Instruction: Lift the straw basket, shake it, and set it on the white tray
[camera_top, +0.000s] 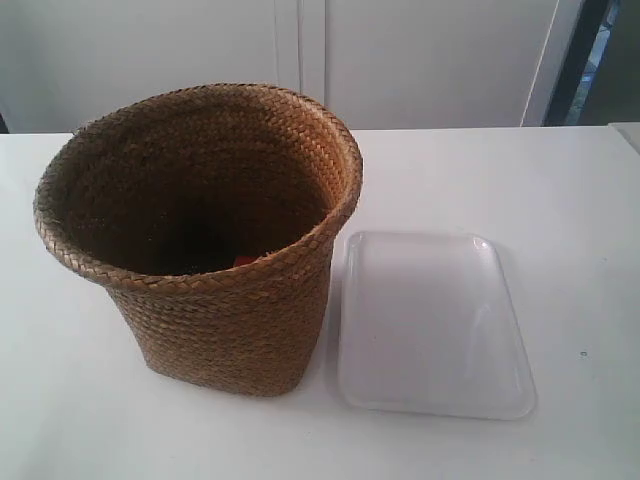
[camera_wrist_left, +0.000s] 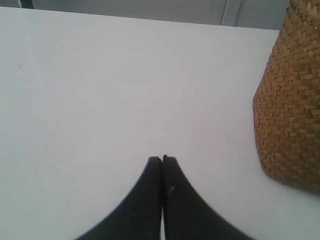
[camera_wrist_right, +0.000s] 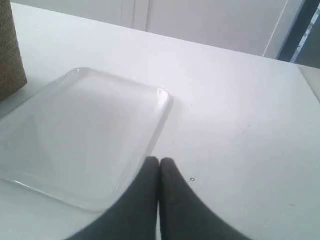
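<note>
The straw basket (camera_top: 225, 300) stands upright on the white table, brown and woven, with a dark inside and a small red thing (camera_top: 243, 261) showing at its bottom. Right beside it lies the white tray (camera_top: 430, 325), flat on the table. Neither arm shows in the exterior view. In the left wrist view my left gripper (camera_wrist_left: 162, 159) is shut with nothing in it, and the basket's wall (camera_wrist_left: 292, 110) stands off to one side, apart from the fingertips. My right gripper (camera_wrist_right: 160, 160) is shut and empty, low down by the tray's (camera_wrist_right: 85, 135) edge; a corner of the basket (camera_wrist_right: 10, 50) shows beyond.
The white table (camera_top: 560, 200) stretches around both objects. A white wall or cabinet front (camera_top: 400, 60) rises behind its far edge. A small dark ring mark (camera_wrist_right: 192, 179) sits on the table near my right fingertips.
</note>
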